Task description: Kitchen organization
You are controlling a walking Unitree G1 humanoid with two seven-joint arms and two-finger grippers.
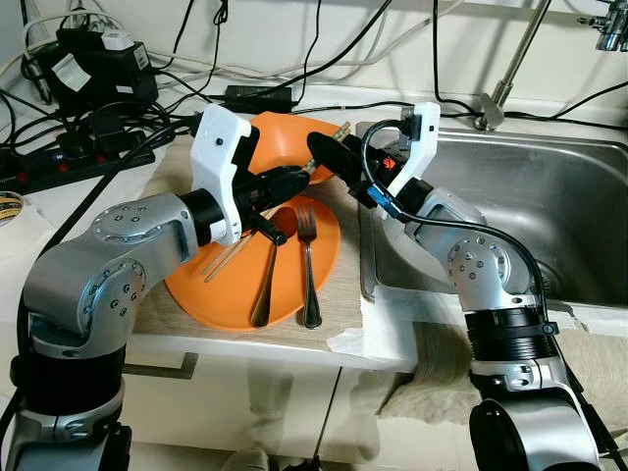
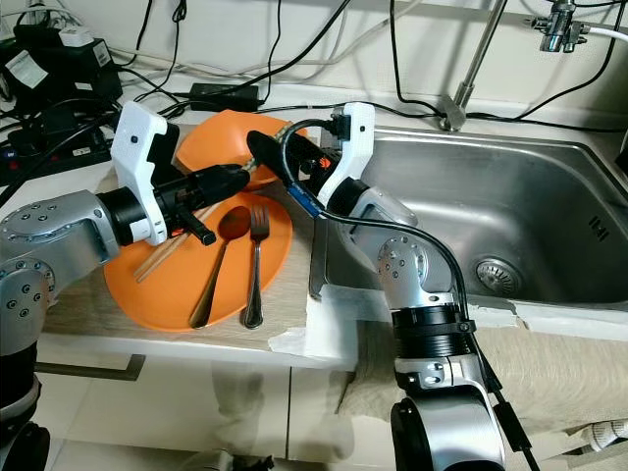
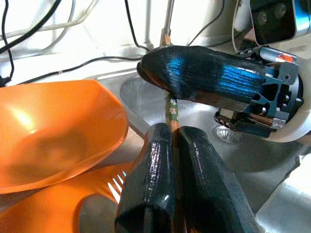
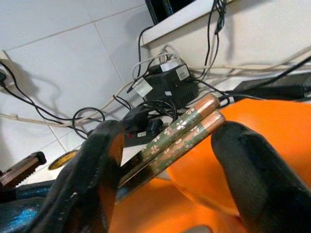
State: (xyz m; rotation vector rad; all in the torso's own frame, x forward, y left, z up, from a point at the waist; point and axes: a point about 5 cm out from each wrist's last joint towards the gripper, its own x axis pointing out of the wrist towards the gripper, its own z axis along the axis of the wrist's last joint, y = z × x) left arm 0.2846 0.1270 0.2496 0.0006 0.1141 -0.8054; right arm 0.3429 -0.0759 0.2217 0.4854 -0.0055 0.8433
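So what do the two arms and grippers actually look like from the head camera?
Both arms are jointed silver metal with round bolted joint caps. The left gripper and the right gripper each have two long, glossy black fingers behind a white angular wrist housing. The right arm has black ribbed rings at the forearm, a black cable looping from wrist to elbow, and a blue connector near the wrist.

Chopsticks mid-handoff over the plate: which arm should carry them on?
Left, probably. The left gripper is shut on the chopsticks, and their free end lies between the right gripper's open fingers, beside the sink.
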